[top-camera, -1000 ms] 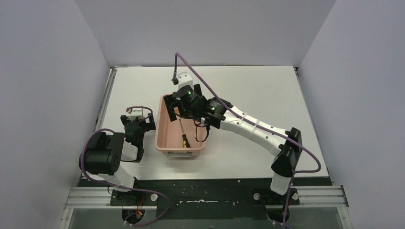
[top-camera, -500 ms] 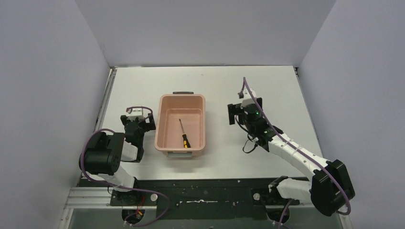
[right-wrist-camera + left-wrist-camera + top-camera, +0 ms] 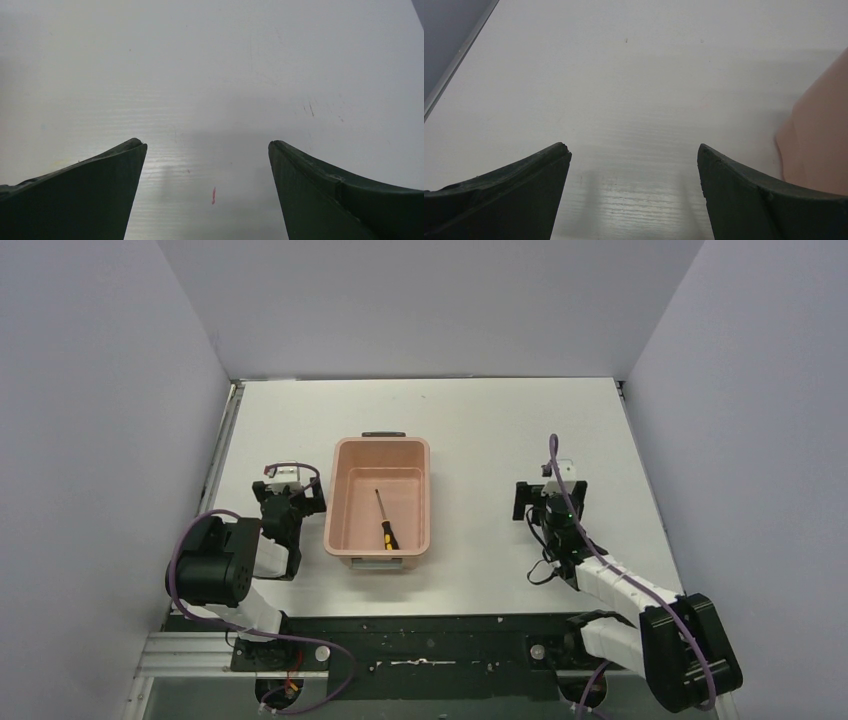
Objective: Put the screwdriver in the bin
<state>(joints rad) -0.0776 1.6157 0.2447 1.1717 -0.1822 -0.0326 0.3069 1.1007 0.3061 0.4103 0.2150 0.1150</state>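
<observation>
The screwdriver (image 3: pixel 382 519), thin dark shaft and black-and-yellow handle, lies inside the salmon-pink bin (image 3: pixel 343 502) at the table's middle left. My left gripper (image 3: pixel 287 498) rests open and empty just left of the bin; in the left wrist view it (image 3: pixel 633 152) hangs over bare table, with the bin's wall (image 3: pixel 819 145) at the right edge. My right gripper (image 3: pixel 550 498) is open and empty low over the table, well right of the bin; in the right wrist view it (image 3: pixel 206 145) shows only table between its fingers.
White table (image 3: pixel 480 420) enclosed by grey walls. A black strip and metal rail (image 3: pixel 430 645) run along the near edge by the arm bases. A small red mark (image 3: pixel 213 195) is on the table under the right gripper.
My right arm has drawn back from over the bin to the right and folded down near its base. The screwdriver stays in the bin. The left arm has not moved.
</observation>
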